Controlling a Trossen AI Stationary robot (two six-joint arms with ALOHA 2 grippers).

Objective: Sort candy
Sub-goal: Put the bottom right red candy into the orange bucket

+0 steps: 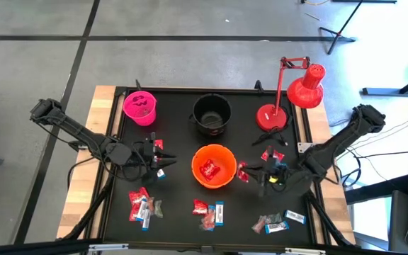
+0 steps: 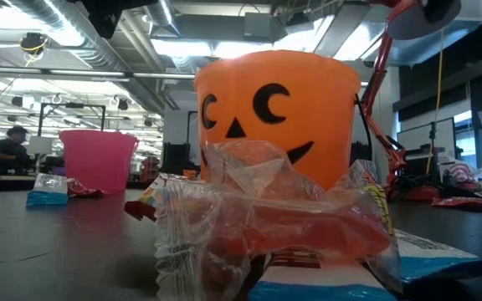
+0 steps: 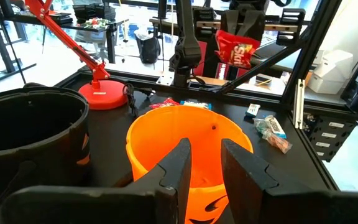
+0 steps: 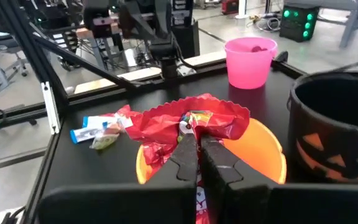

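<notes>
My right gripper (image 4: 197, 140) is shut on a red candy packet (image 4: 191, 118) with white marks, held in the air just right of the orange bucket (image 1: 213, 166). In the left wrist view the same red packet (image 3: 236, 50) shows beyond the bucket. The bucket holds red candy (image 1: 208, 170). My left gripper (image 3: 205, 163) stands open on the bucket's left side, pointing at it, with nothing between its fingers. More candy lies on the black table in loose heaps: near left (image 1: 144, 205), near middle (image 1: 210, 212), near right (image 1: 278, 221). My right gripper pinches the red packet between its two fingers at a crumpled spot near the packet's middle (image 4: 190, 129). The fingers come almost level from the table's right side. The packet spreads out past the fingertips, lifted clear of the table beside the orange bucket's rim.
A pink bucket (image 1: 140, 108) and a black bucket (image 1: 212, 115) stand at the far side, and a red desk lamp (image 1: 289, 99) at the far right. A few candies (image 1: 273, 154) lie by my right arm. A crumpled clear wrapper (image 2: 249, 209) lies close before the low camera.
</notes>
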